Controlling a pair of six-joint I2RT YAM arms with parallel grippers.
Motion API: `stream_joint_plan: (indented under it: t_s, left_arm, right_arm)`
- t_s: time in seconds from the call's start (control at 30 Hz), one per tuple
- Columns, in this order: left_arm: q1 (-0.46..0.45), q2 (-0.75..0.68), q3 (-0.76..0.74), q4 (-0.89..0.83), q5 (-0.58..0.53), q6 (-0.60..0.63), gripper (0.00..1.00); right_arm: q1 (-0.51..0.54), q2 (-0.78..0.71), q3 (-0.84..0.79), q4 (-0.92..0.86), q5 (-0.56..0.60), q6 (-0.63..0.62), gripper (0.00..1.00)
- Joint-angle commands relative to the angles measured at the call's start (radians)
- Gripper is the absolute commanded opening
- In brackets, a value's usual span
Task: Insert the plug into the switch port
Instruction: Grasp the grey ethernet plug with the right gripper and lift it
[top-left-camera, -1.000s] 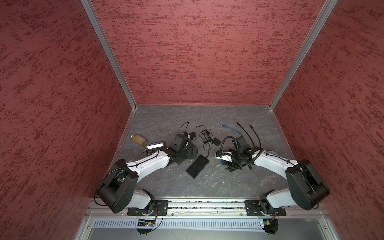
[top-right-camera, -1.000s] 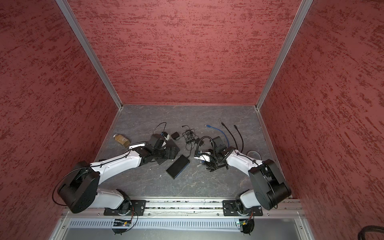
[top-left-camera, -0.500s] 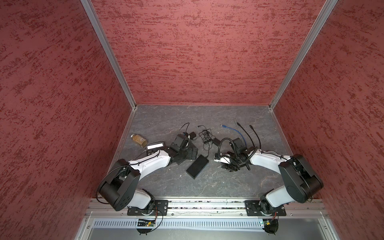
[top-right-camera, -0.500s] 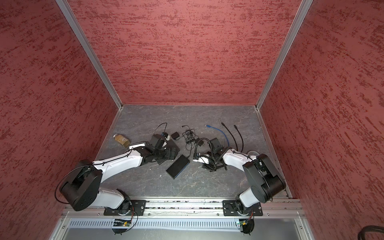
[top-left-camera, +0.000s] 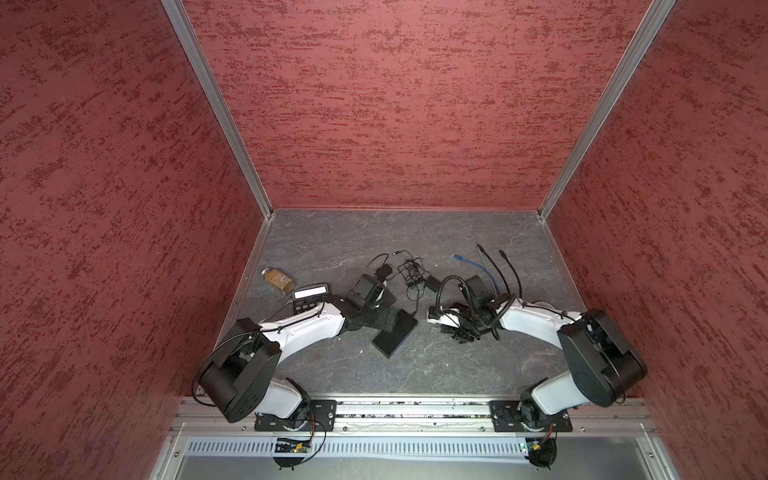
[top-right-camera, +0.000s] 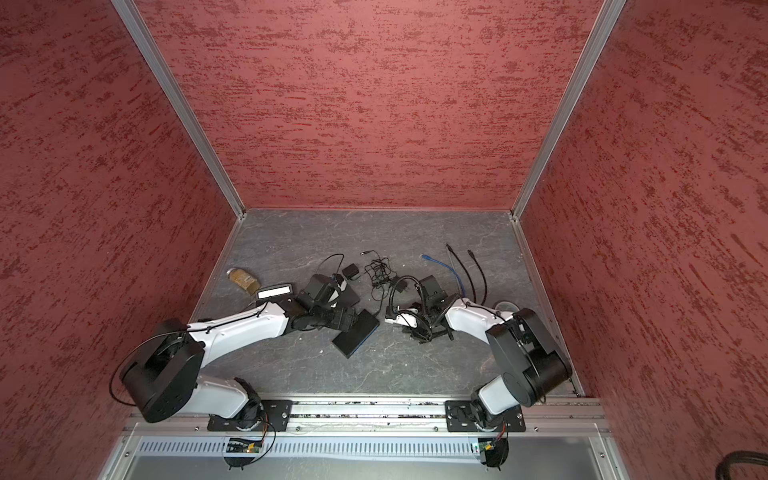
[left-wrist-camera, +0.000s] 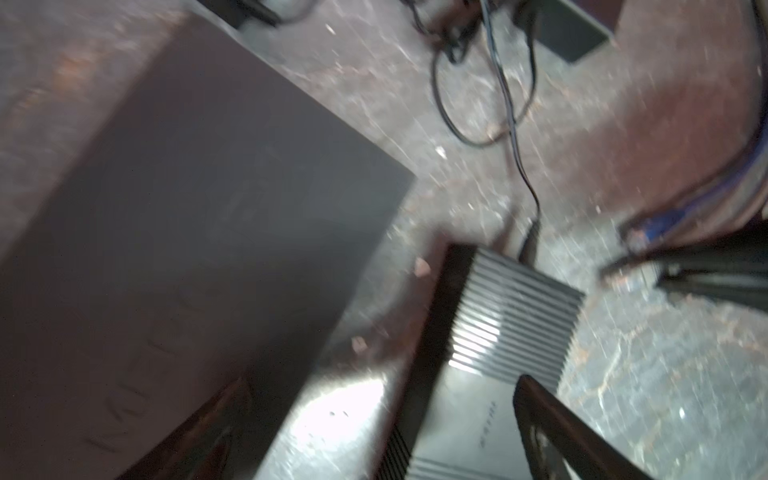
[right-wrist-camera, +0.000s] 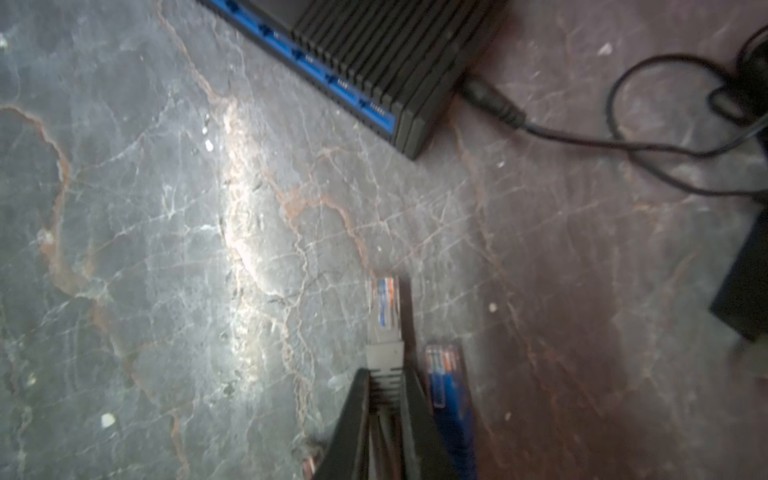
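Note:
The switch (top-left-camera: 395, 332) (top-right-camera: 355, 332) is a flat black ribbed box lying on the grey table. Its blue port face (right-wrist-camera: 332, 70) shows in the right wrist view, pointing toward my right gripper. My right gripper (right-wrist-camera: 386, 374) (top-left-camera: 453, 330) is shut on the light grey boot of a clear-tipped plug (right-wrist-camera: 384, 307), held just above the table a short way from the ports. My left gripper (left-wrist-camera: 382, 382) (top-left-camera: 384, 320) is open, with one end of the switch (left-wrist-camera: 494, 332) between its fingers, not gripped.
A blue cable's plug (right-wrist-camera: 442, 374) lies right beside the held plug. A thin power lead (right-wrist-camera: 490, 99) enters the switch's end. Behind it lie a flat black box (left-wrist-camera: 187, 208), a tangled adapter cable (top-left-camera: 411, 270), a calculator (top-left-camera: 311, 295), a brown jar (top-left-camera: 277, 277) and black cables (top-left-camera: 498, 266).
My right gripper's jaws have closed onto the plug, and that arm has shifted slightly toward the switch. The left arm has moved a little lower and toward the switch.

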Motion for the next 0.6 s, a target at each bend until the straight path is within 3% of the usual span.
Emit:
stream_joint_plan:
  t_s: [0.0, 0.2, 0.57]
  left_arm:
    - [-0.045, -0.037, 0.021, -0.072, 0.014, 0.05, 1.0]
    - [-0.112, -0.06, 0.047, -0.138, 0.008, 0.088, 1.0]
    - [-0.194, 0.037, 0.106, -0.246, -0.018, 0.07, 1.0]
  right_arm:
    - [0.005, -0.077, -0.026, 0.108, -0.063, 0.003, 0.07]
    - [0.002, -0.124, -0.037, 0.227, 0.009, 0.078, 0.04]
    - [-0.054, -0.069, 0.042, 0.278, 0.218, 0.361, 0.04]
